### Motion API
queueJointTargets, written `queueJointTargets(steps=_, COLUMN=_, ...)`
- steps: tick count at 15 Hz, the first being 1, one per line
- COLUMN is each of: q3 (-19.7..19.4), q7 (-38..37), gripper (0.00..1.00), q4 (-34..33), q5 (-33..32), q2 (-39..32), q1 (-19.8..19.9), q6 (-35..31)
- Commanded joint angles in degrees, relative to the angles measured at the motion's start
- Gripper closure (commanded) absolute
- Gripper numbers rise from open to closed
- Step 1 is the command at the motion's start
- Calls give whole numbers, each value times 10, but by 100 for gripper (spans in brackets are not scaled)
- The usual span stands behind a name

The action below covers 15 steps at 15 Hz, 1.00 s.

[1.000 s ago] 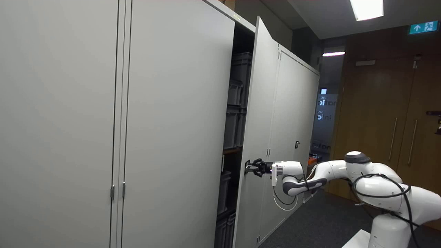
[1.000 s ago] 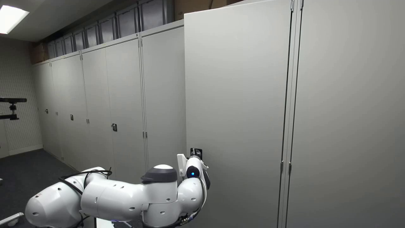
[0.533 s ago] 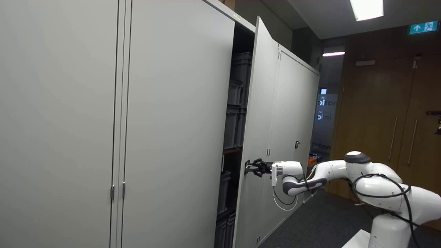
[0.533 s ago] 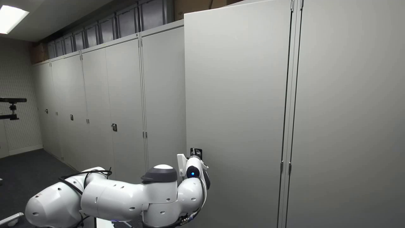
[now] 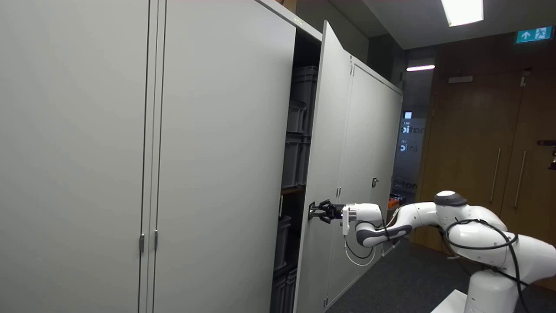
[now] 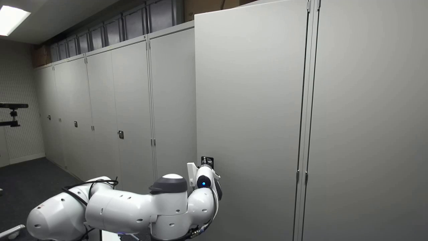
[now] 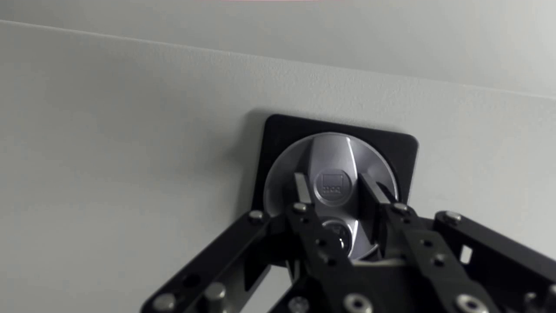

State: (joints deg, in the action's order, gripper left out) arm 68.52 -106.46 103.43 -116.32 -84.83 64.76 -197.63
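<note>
Grey cabinets point(image 6: 130, 100) line the room from near to far in both exterior views. At the far right of an exterior view stand wooden double doors point(image 5: 478, 143). Nearer, one tall cabinet door point(image 5: 329, 130) stands partway open, hinged on its right, with a dark gap to the left of its free edge. The white robot arm point(image 5: 447, 215) extends from the right in that view and reaches the face of the open door. Grey bins point(image 5: 291, 165) are stacked inside the gap; in that shadow, their number is hard to make out. The gripper point(image 7: 333, 187) is at the door's left side, drawn in to a narrow grip. On the door, near the free edge, is a black square plate point(image 7: 282, 130), and on this plate sits the round silver handle point(image 7: 332, 156), its raised ridge held between the fingers point(image 7: 302, 188), one to the left and one to the right in the wrist view.
</note>
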Motion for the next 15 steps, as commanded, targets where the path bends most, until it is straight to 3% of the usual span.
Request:
queueJointTargets(steps=1, q3=30, q7=-26, gripper=92, q4=33, q5=4, q2=0, q1=3, q6=-26)
queueJointTargets(steps=15, q3=32, q7=-27, gripper=92, q4=48, q5=-4, q2=0, q1=21, q6=-24)
